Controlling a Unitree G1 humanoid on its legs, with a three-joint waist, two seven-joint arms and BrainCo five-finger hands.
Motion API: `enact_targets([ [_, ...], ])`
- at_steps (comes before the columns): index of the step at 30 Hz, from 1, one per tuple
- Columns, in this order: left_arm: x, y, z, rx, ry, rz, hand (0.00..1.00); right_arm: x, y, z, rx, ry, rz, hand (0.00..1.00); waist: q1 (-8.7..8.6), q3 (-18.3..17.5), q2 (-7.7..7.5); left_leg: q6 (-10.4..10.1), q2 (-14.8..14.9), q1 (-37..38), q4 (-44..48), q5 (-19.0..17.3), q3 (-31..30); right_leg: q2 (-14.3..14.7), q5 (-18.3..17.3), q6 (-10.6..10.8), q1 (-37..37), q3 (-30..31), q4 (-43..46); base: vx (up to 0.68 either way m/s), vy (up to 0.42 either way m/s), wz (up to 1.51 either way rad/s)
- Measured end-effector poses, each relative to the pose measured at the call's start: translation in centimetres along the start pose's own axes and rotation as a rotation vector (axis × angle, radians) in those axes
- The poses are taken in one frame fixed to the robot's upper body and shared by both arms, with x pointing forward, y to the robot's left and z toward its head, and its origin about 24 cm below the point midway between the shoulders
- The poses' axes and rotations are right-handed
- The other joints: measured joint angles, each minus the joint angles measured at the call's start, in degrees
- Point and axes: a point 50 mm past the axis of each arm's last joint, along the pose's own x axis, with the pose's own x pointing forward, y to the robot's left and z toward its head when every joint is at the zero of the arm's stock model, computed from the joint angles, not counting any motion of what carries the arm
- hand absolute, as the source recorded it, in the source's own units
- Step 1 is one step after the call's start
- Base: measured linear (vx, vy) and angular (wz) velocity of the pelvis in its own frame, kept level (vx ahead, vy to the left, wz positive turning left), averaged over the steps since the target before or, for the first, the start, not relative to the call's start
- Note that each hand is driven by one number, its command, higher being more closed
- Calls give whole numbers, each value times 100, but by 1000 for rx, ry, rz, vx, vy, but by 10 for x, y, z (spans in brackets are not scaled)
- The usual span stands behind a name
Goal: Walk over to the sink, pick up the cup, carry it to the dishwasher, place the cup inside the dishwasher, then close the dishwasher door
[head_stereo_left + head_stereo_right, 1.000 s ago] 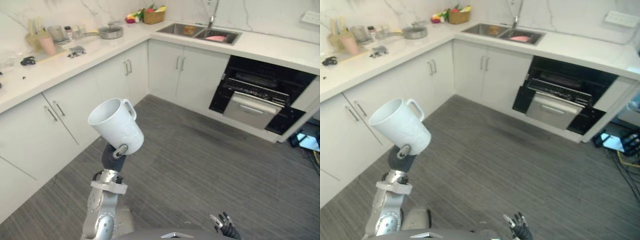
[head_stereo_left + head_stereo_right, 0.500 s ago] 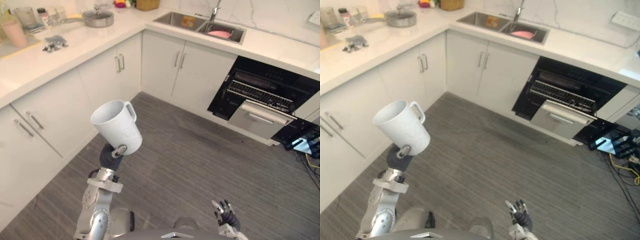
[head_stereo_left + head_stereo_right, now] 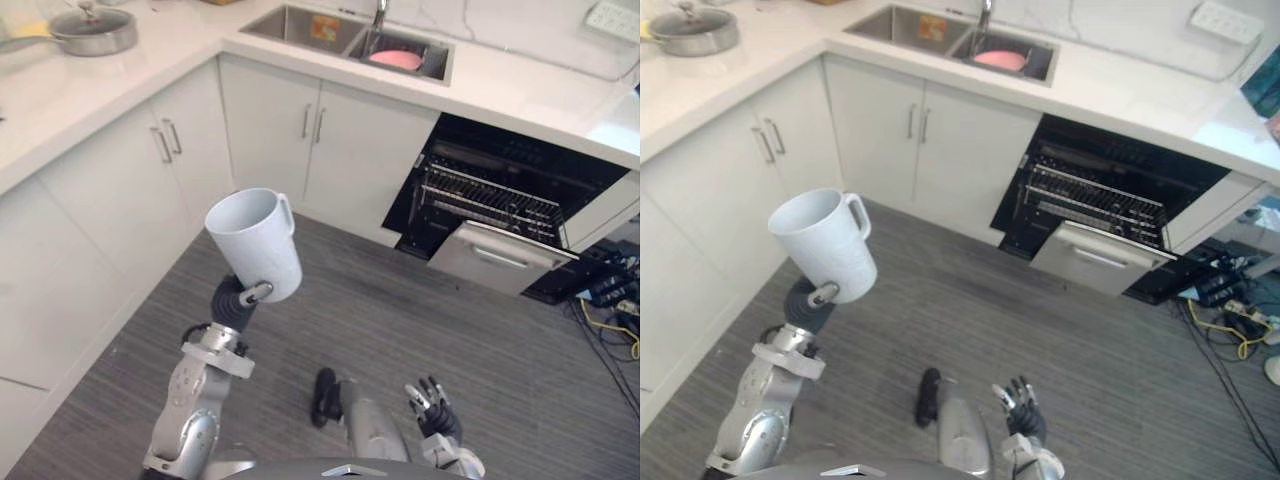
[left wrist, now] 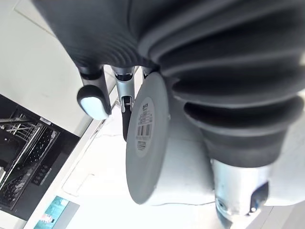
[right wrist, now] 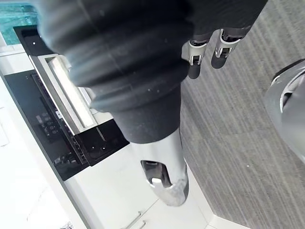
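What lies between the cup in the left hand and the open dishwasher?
In the left eye view, only bare grey floor separates the white cup, gripped by the left hand, from the open dishwasher.

A white sticker (image 4: 143,125) is sitting on the flat underside of the cup (image 4: 148,183), carrying a barcode and a few lines of small print. The bars are showing plainly, but the digits and words are coming out too small to read. Tiny pale marks are dotting the dishwasher's (image 5: 52,133) black control strip, also illegible.
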Motion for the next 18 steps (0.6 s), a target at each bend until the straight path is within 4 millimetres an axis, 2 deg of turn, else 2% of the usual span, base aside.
enact_targets([
  [2, -1, -6, -1, -20, -6, -7, 100, 2, 5, 5, 0, -17, 22, 0, -56, -16, 15, 141, 107, -14, 482, 62, -27, -79, -637, -138, -194, -126, 807, 386, -194, -22],
  [3, -5, -7, -6, -43, 6, 9, 100, 2, 7, 8, -8, -21, 32, 0, -99, -92, 142, 736, 314, -305, 1392, 398, -115, 34, -1034, -207, -152, -197, 1124, 369, -207, -20],
  [4, -7, -8, -8, -51, 14, 15, 100, 1, 7, 9, -10, -20, 30, 0, -134, -121, 225, 1017, 441, -534, 1879, 745, -208, 113, -1166, -238, -49, -276, 1124, 460, -247, -12],
  [5, -12, -8, -12, -63, 30, 24, 100, 0, 4, 6, -10, -3, 20, 0, -131, -153, 378, 1231, 803, -1190, 2964, 2513, -381, 378, -1365, -241, 383, -432, 831, 401, -206, 1],
  [6, -14, -7, -14, -66, 38, 30, 100, -1, 4, 6, -9, -2, 18, 0, -108, -149, 382, 1206, 847, -1442, 3342, 2921, -519, 462, -1375, -250, 618, -433, 615, 444, -184, 9],
  [7, -16, -6, -17, -72, 45, 33, 100, -3, 0, 6, -6, -7, 3, 0, -101, -143, 377, 1108, 761, -1938, 3904, 2738, -661, 539, -1396, -296, 948, -423, 327, 541, -216, 19],
  [8, -19, -4, -20, -74, 54, 31, 100, -4, -6, 11, 14, -37, -34, 0, -63, -99, 301, 1118, 400, -2569, 4169, 2245, -606, 546, -1414, -334, 1491, -392, -98, 449, -176, 19],
  [9, -20, -4, -21, -75, 54, 31, 100, -4, -7, 13, 18, -48, -42, 0, -60, -97, 289, 1100, 302, -2653, 4080, 2151, -571, 546, -1409, -324, 1598, -386, -198, 441, -164, -3],
  [10, -24, -3, -21, -77, 44, 37, 100, -4, -10, 20, 41, -93, -55, 0, 2, -111, 215, 905, -24, -2815, 3340, 1816, -364, 549, -1376, -267, 1960, -321, -525, 372, -92, -39],
  [11, -28, -4, -20, -77, 26, 37, 100, -3, -12, 30, 36, -143, -50, 0, 66, -150, 225, 692, -281, -2823, 2103, 1602, -177, 554, -1338, -283, 2248, -186, -744, 465, -106, -50],
  [12, -29, -5, -20, -75, 17, 38, 100, -2, -10, 36, 28, -172, -37, 0, 62, -167, 247, 609, -400, -2818, 1401, 1563, -170, 572, -1353, -265, 2364, -97, -830, 472, -71, -70],
  [13, -31, -5, -19, -73, 4, 45, 100, 3, -3, 49, 25, -227, -5, 0, 70, -183, 272, 478, -609, -2818, 152, 1687, -318, 590, -1382, -219, 2517, 119, -928, 529, -20, -86],
  [14, -33, -6, -20, -76, -7, 52, 100, 6, 5, 59, 17, -277, 25, 0, 80, -193, 262, 346, -783, -2779, -923, 2033, -681, 610, -1416, -157, 2616, 408, -999, 435, -5, -95],
  [16, -35, -11, -21, -76, -10, 43, 100, 6, 10, 66, 13, -326, 45, 0, 91, -198, 262, 138, -816, -2810, -1751, 2512, -1133, 689, -1494, -32, 2849, 805, -1127, 460, 88, -106],
  [17, -36, -15, -23, -64, -7, 28, 100, 6, 11, 69, 32, -349, 50, 0, 88, -203, 260, 64, -784, -2895, -1613, 2662, -1295, 719, -1611, 78, 3029, 1050, -1124, 509, 167, -108],
  [18, -35, -18, -24, -64, -6, 13, 100, 4, 13, 71, 41, -362, 56, 0, 92, -207, 266, 75, -763, -2952, -1413, 2706, -1278, 716, -1694, 141, 3109, 1152, -1087, 412, 235, -105],
])
